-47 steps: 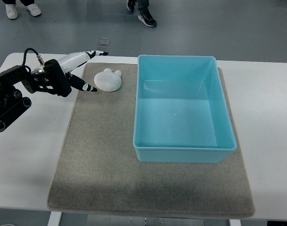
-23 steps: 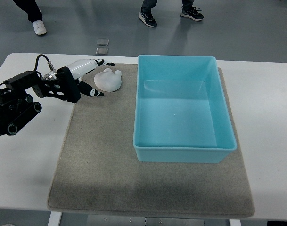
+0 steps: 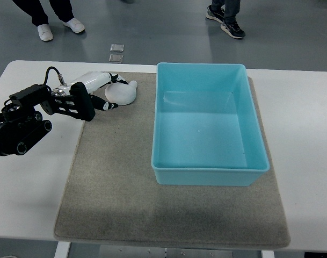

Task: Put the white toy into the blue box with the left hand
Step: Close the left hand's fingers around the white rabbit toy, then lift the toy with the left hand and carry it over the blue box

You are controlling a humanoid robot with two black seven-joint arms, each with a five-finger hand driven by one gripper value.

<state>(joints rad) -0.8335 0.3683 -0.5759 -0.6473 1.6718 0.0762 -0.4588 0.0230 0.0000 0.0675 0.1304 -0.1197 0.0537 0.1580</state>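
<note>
The left arm's near end runs off the picture's left edge, and shoes of people show cut off at the far edge. The left hand [image 3: 101, 91] reaches over the grey mat [image 3: 120, 183], fingers spread around the left side of the white toy [image 3: 122, 93]; whether they touch it is hard to tell. The toy lies on the mat's far left part, left of the blue box [image 3: 208, 124].

No text, label, brand, number or sign could be read anywhere in the top view: the blue box [image 3: 210, 123], the white toy [image 3: 123, 93], the grey mat [image 3: 115, 177] and the table [image 3: 305, 134] were all unmarked.
</note>
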